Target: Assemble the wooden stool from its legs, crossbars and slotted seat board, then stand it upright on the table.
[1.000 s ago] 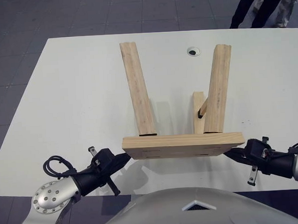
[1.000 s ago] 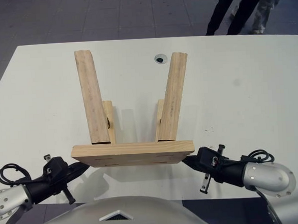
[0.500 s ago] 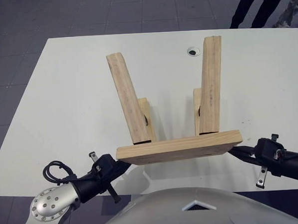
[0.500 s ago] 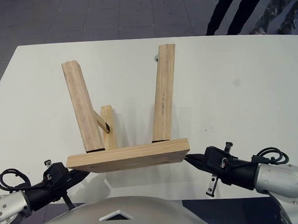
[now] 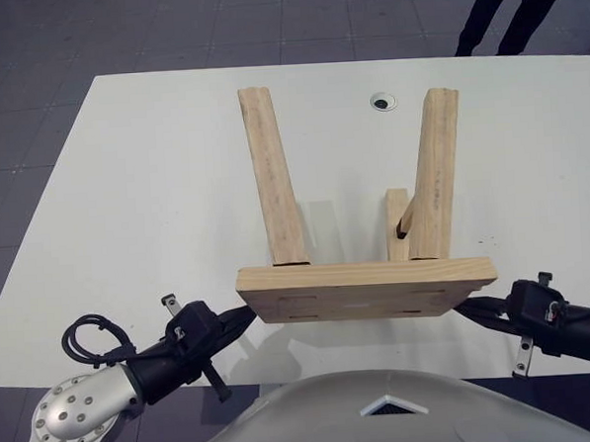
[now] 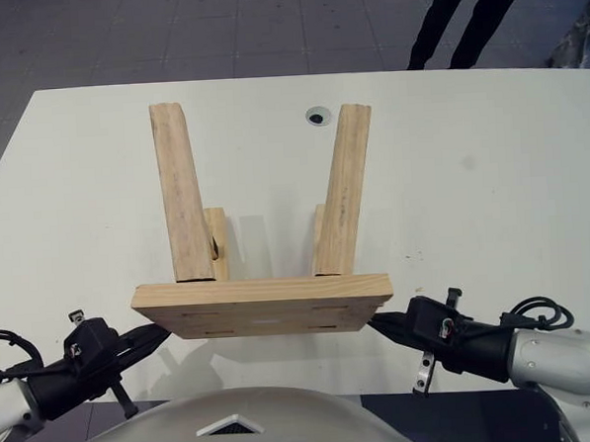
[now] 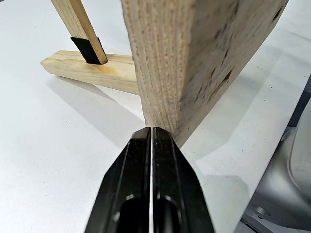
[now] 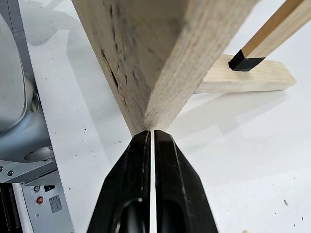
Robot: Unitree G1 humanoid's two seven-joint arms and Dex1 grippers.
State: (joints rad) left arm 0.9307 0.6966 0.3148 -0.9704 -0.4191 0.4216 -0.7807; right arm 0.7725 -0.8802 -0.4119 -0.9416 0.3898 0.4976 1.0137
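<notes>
A: Starting with the counter [image 5: 125,190]?
B: Yes. White, broad, under all of it.
A: Then the stool [image 5: 357,267]?
B: Put together. Tipped on its side near the counter's front edge, legs pointing away from the robot.
A: And the seat [image 6: 263,304]?
B: Upright with one long edge down, set crosswise, slotted face toward the robot. Cannot tell whether the bottom edge touches the counter.
A: Legs next?
B: Left top leg [image 5: 275,177] and right top leg [image 5: 433,174] raised off the counter. Left low leg [image 7: 92,73] and right low leg [image 8: 252,80] sloping down beneath them, only their far ends on the counter.
A: Crossbars?
B: Thin, black-tipped. Left crossbar [image 7: 74,19] slanting down into the left low leg. Right crossbar [image 8: 282,26] slanting down into the right low leg.
A: Left jaws?
B: Closed tight, fingers [image 7: 131,189] pressed flat together, nothing between. Tip set against the bottom corner of the seat's left end.
A: Right jaws?
B: Same again: fingers [image 8: 129,189] squeezed together, gripping nothing, tip against the bottom corner of the seat's right end.
A: Anything smaller?
B: Hole [image 5: 383,101], round and dark-rimmed, in the counter near the far edge, just beside the right top leg's end.
</notes>
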